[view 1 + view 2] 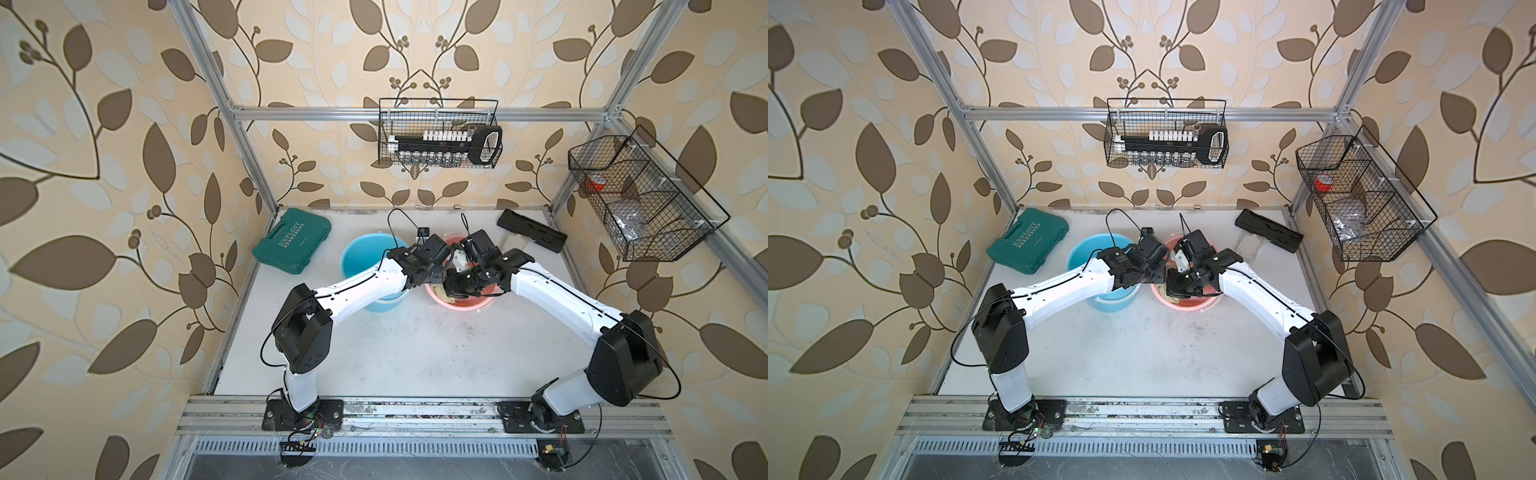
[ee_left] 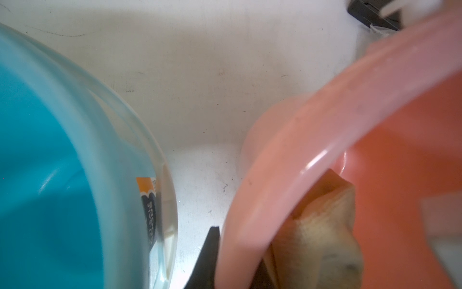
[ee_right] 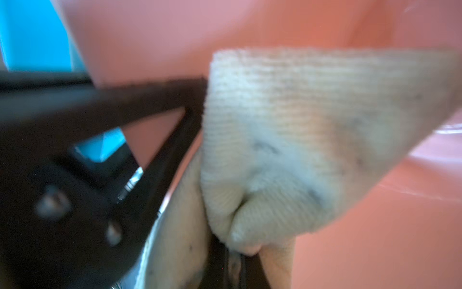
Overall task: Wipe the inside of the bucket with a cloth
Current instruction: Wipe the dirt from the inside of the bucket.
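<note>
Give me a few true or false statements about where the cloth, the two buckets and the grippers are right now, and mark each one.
1. The cloth sits inside the pink bucket. True.
2. The right gripper is open and empty. False: it is shut on the cloth.
3. The left gripper is clamped on the pink bucket's rim. True.
4. The blue bucket touches the pink bucket. False: bare table shows between them in the left wrist view.
5. The green tool case lies inside the blue bucket. False: it lies on the table beside that bucket.
</note>
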`<state>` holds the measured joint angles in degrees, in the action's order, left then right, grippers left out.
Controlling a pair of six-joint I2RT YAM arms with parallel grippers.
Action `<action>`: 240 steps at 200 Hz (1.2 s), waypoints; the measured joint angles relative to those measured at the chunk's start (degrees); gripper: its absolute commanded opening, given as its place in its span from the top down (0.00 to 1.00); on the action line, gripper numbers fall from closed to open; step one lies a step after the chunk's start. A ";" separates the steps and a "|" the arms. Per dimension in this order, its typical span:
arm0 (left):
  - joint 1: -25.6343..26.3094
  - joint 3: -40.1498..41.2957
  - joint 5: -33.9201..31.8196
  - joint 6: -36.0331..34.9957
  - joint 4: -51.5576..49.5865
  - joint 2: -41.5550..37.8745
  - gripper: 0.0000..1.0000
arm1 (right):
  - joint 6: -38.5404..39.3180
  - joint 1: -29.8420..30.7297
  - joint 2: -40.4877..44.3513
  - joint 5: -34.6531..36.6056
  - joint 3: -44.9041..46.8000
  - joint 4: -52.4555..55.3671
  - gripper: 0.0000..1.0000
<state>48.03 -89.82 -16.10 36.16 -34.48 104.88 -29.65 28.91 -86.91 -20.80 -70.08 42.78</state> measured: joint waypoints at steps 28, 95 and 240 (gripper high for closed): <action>-0.07 -0.04 -0.02 -0.02 0.07 -0.02 1.00 | 3.41 0.17 1.90 2.19 0.00 4.94 1.00; 0.15 -2.51 0.00 -0.74 -1.64 0.96 1.00 | 7.89 1.20 3.87 17.14 -4.50 19.93 1.00; -0.13 -10.16 -5.51 -3.06 -7.58 4.26 1.00 | 10.75 -14.08 13.05 42.38 -8.85 37.83 1.00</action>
<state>47.90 -99.98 -21.61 33.10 -42.06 109.14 -18.90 14.83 -73.87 21.58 -78.94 80.62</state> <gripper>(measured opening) 0.149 0.050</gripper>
